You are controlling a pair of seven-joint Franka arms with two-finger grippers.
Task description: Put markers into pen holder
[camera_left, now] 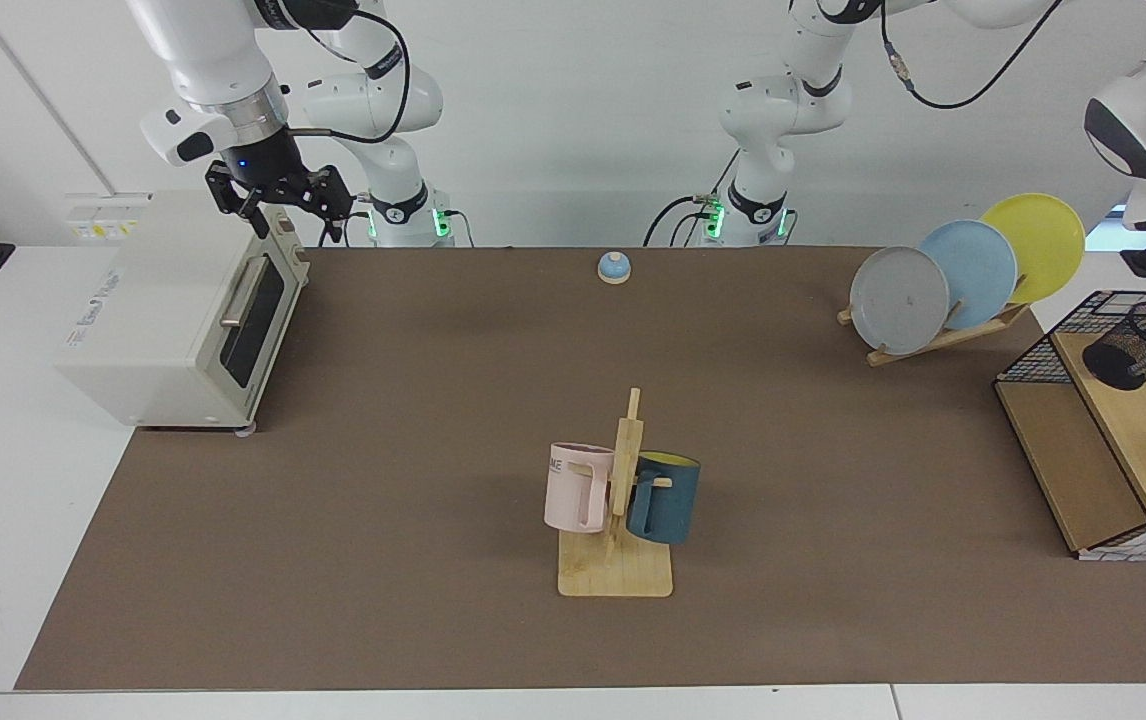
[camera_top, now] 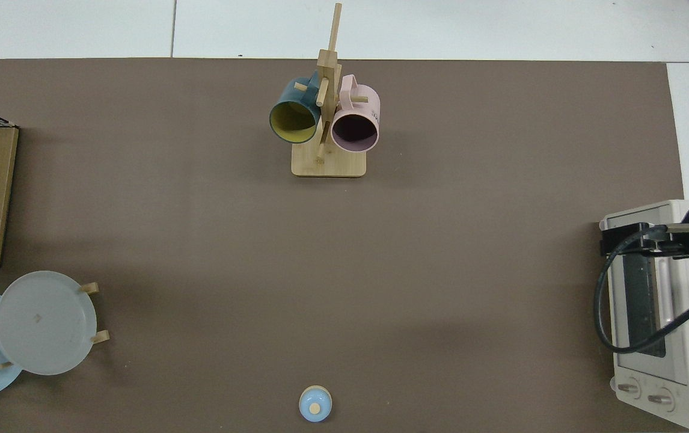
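The small black wire-mesh cylindrical pen holder [camera_left: 1140, 343] sits tilted on the upper wooden shelf of the larger black wire-grid basket [camera_left: 1033, 355] at the facing view's right edge, on the brown worktop [camera_left: 433, 400]. A slim white shape leans out of the holder's mouth at the frame edge, but whether it is the marker cannot be made out. The left arm's white wrist hangs above the basket, and the left tool itself lies beyond the frame. The right tool [camera_left: 295, 205] hovers just over the top front corner of the cream toaster oven [camera_left: 173, 320], its black fingers spread apart with nothing between them; in the top view the same right tool [camera_top: 615, 237] shows at the oven's near corner with a black cable looping below it. Mid-worktop, a wooden mug tree [camera_left: 621, 520] carries a pink mug [camera_left: 576, 487] and a dark teal mug [camera_left: 666, 497]. A wooden rack [camera_left: 943, 335] holds grey, light blue and yellow plates upright, and a small blue-domed bell [camera_left: 614, 266] sits near the arm bases.
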